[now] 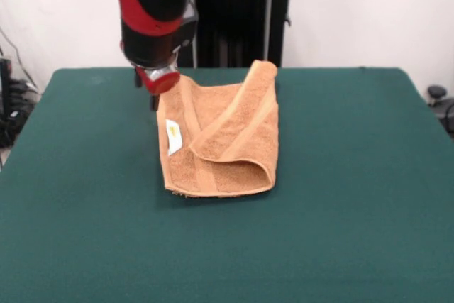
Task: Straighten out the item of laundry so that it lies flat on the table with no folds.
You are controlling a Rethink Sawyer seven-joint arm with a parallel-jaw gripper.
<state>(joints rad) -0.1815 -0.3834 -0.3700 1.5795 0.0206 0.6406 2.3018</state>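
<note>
The item of laundry (220, 143) is an orange-tan towel lying near the middle of the green table (340, 196). It is folded: a flap with a woven band runs diagonally from its far right corner down across the top, and the near right edge curls over. A white label (174, 138) shows on its left side. My gripper (154, 97) hangs below the red and black arm (156, 26) at the towel's far left corner, touching or just above the cloth. The arm's end hides how the gripper stands.
Cables and dark gear (10, 104) sit off the table's left edge. A small dark object (436, 94) lies beyond the right edge. Green cloth stretches wide to the left, right and near side of the towel.
</note>
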